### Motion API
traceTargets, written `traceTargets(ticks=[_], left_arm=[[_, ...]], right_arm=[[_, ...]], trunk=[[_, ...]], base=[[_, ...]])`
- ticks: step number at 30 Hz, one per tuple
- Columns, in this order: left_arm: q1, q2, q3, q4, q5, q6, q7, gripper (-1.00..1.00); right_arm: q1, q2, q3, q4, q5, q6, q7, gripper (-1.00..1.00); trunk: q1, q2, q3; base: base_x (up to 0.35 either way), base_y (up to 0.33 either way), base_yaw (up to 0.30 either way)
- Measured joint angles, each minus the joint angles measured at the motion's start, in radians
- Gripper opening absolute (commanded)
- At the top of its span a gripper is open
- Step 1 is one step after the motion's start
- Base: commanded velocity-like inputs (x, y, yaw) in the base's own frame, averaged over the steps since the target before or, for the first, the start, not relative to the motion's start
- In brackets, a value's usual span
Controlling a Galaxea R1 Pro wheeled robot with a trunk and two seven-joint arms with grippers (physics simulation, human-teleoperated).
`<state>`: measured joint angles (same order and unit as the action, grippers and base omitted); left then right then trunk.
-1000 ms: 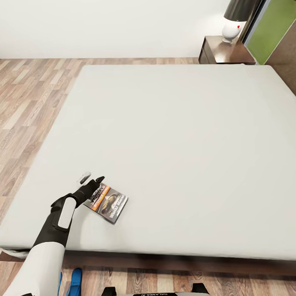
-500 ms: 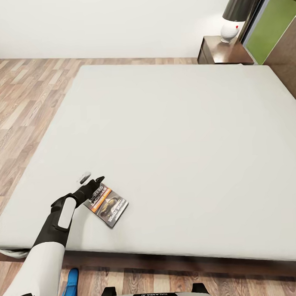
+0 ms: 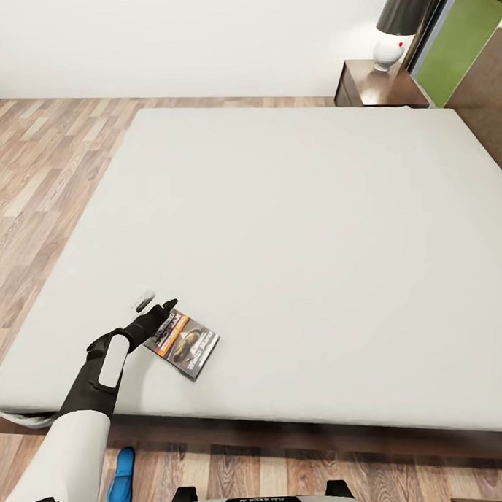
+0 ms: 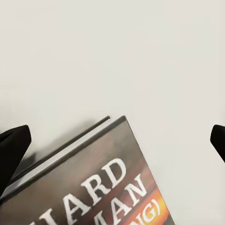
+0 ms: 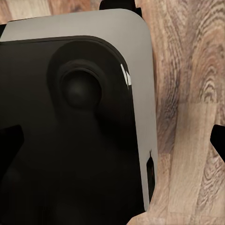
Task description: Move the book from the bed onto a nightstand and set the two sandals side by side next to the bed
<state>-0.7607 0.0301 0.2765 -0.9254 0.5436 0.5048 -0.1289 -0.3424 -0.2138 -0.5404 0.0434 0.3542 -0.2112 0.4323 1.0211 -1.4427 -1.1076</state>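
**Book lies askew near the bed's near-left corner, left gripper spread over its end**

Book (image 3: 185,344) rests flat on the pale mattress of the bed (image 3: 301,234), close to the near edge and toward the left. Its long axis runs diagonally, from the far-left end under the gripper to the near-right corner, cover up, with the orange band crossing the cover.

From the head camera the wider room shows: the nightstand (image 3: 379,85) at the far right beside the bed, with a white-based lamp (image 3: 398,25) on it, the wood-plank floor (image 3: 35,165) to the left, and one blue sandal (image 3: 121,481) on the floor below the bed's near-left edge, partly behind the left arm. The left wrist camera gives the close detail: the book's (image 4: 93,187) spine edge, page block and white cover lettering against the mattress, with both dark fingertips (image 4: 11,150) at the picture's sides.

Left gripper (image 3: 155,307) has its jaws wide apart, straddling the book's far-left end; it grips nothing, and contact with the cover cannot be judged.

Right gripper (image 5: 115,143) is likewise spread wide, holding nothing, facing the robot's own grey-and-black body (image 5: 70,117) above floor planks.
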Motion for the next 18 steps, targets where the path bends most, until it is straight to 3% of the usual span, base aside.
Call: traceTargets(ticks=[18], left_arm=[[0.000,0.000,0.001,-0.005,-0.010,-0.003,0.000,1.00]], right_arm=[[0.000,0.000,0.000,0.000,-0.001,-0.001,0.000,1.00]], trunk=[[0.000,0.000,0.000]], base=[[0.000,-0.046,0.000]])
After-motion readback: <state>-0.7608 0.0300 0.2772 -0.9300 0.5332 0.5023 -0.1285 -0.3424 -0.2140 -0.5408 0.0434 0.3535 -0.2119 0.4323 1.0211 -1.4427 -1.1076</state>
